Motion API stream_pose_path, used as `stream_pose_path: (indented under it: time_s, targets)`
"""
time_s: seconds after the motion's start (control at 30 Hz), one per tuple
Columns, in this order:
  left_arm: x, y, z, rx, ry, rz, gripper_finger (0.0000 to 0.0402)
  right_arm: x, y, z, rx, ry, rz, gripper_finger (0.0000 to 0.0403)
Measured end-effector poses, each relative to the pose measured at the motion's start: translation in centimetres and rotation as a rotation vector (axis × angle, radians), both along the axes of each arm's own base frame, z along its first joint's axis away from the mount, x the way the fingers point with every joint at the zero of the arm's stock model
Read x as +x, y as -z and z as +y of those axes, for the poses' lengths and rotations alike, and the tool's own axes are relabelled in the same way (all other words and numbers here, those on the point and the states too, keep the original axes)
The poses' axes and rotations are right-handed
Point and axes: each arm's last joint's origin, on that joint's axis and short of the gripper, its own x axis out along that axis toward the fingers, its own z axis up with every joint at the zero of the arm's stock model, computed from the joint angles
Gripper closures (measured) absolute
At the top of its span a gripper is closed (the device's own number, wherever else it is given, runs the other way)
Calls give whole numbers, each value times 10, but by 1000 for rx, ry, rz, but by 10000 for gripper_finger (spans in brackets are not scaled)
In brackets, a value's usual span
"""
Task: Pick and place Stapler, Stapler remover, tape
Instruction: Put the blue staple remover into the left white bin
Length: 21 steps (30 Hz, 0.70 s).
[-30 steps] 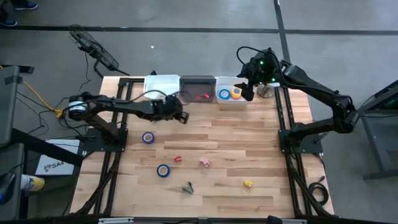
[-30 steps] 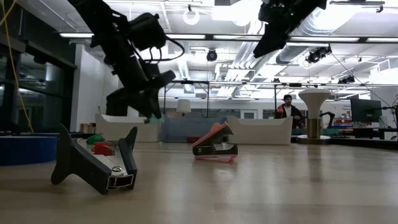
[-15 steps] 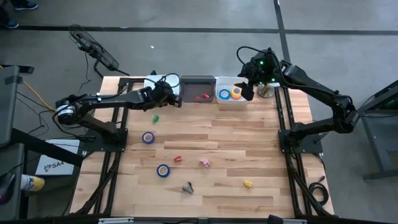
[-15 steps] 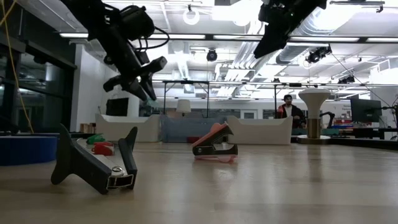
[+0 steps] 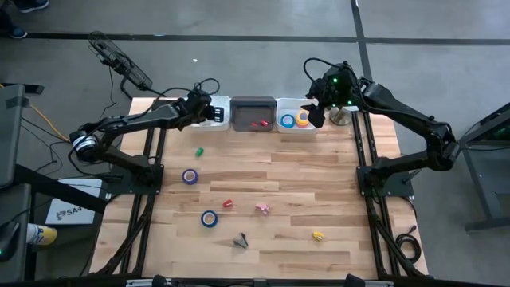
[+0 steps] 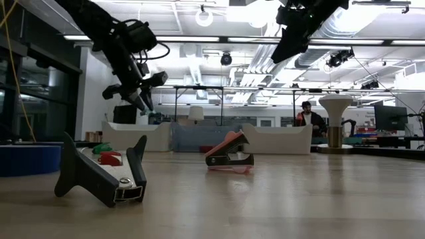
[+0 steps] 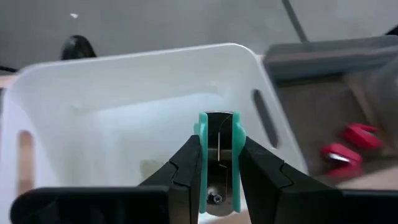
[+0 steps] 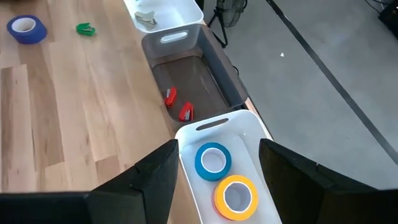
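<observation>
My left gripper [image 5: 213, 112] [image 7: 217, 149] hangs over the far-left white bin [image 7: 124, 81], shut on a small teal stapler [image 7: 217, 124]. My right gripper [image 5: 317, 116] [image 8: 214, 168] hovers open above the far-right white bin [image 8: 249, 124], where a blue tape roll [image 8: 212, 160] and a yellow tape roll [image 8: 236, 197] lie flat. On the table lie a purple tape roll [image 5: 190, 176], a blue tape roll [image 5: 209, 218], a dark stapler [image 5: 241, 239] [image 6: 99, 176], a green piece [image 5: 199, 151], and a pink stapler remover [image 6: 229, 154]. My left gripper pinches the teal stapler between its two fingers [image 7: 186, 168], one on each teal side [image 7: 203, 134]. The stapler's metal end face [image 7: 219, 134] points away from the wrist. It is lifted clear, above the inside of the white bin.
A grey bin [image 5: 253, 114] between the two white bins holds red pieces [image 8: 177, 104]. A silvery stapler [image 8: 144, 18] lies in the left white bin. Small red [image 5: 228, 204], pink [image 5: 261, 208] and yellow [image 5: 318, 235] pieces sit on the wooden table.
My left gripper has moved from above the table near the grey bin toward the far edge and to the left, and now sits over the left white bin. It stays shut on the teal stapler. The right arm has kept still.
</observation>
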Motion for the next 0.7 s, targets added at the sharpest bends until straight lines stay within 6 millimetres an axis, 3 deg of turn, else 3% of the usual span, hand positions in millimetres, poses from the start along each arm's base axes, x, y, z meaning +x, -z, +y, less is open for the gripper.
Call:
stream_pose_path:
  time_s: [0.43, 0.7]
  targets:
    - [-26, 17, 33, -43, -61, 144, 325, -1, 0, -2, 3, 88, 6, 188]
    - [-30, 34, 45, -97, -116, 168, 325, -1, 0, -3, 20, 143, -6, 188]
